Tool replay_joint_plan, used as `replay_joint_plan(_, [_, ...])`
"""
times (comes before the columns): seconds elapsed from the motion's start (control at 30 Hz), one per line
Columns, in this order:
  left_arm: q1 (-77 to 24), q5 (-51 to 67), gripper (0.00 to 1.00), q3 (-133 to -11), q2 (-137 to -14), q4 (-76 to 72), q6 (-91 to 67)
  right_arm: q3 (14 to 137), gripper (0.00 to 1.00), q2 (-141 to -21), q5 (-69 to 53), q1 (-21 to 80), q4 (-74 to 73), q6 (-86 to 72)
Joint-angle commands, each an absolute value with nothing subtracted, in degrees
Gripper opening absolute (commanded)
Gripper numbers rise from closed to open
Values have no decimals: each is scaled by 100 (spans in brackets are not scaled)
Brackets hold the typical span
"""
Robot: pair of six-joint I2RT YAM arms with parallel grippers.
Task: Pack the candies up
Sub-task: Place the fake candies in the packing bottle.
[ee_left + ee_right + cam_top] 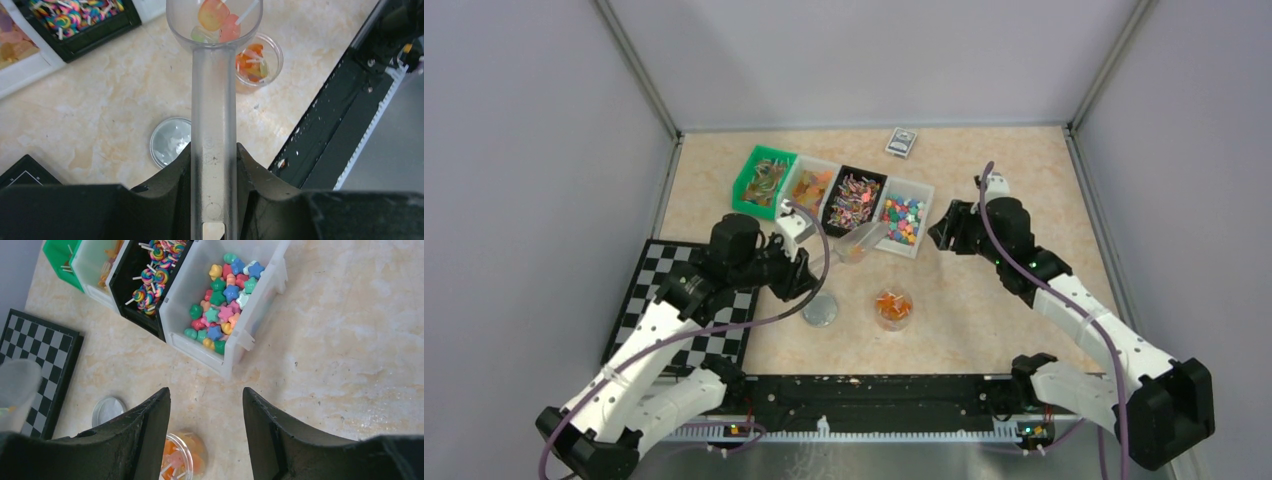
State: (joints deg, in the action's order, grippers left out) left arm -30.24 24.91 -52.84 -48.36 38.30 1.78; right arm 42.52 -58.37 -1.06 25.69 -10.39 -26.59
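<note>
My left gripper (214, 160) is shut on the handle of a clear plastic scoop (213, 100). The scoop's bowl holds a few candies (215, 17), orange, pink and pale green, some on white sticks. It hovers just short of a small clear cup (257, 60) that has orange candies in it. From above, the scoop (861, 243) sits between the bins and the cup (892, 307), with the left gripper (802, 262) to the left of it. My right gripper (942, 232) hangs open and empty above the table; its jaws (206, 395) frame bare table, with the cup (182, 460) below them.
A round silver lid (820, 311) lies left of the cup. Four bins stand in a row at the back: green (764, 181), white (812, 187), black with swirl lollipops (855, 198), white with star candies (903, 217). A chessboard (694, 310) lies left; a small box (901, 143) stands far back.
</note>
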Motion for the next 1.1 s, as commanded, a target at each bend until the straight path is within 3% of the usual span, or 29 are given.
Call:
replay_joint_plan(0.0, [-3331,2395,0,-5607,-5001,4246,683,4332,55,-5695,-18,2553,-983,-2558])
replay_joint_plan(0.23, [-3395,2126,0,-5670,-4996,4430,1628,4333,55,-5628,156,2549,-1011,-2500])
replay_joint_plan(0.53, [-3404,2743,0,-5719,-5358,4932,2765,4320,58,-5472,348,2549,-1149,-2362])
replay_joint_plan(1.07, [-3540,2438,0,-6033,-5962,5629,3177,4284,58,-5373,341,2551,-1163,-2446])
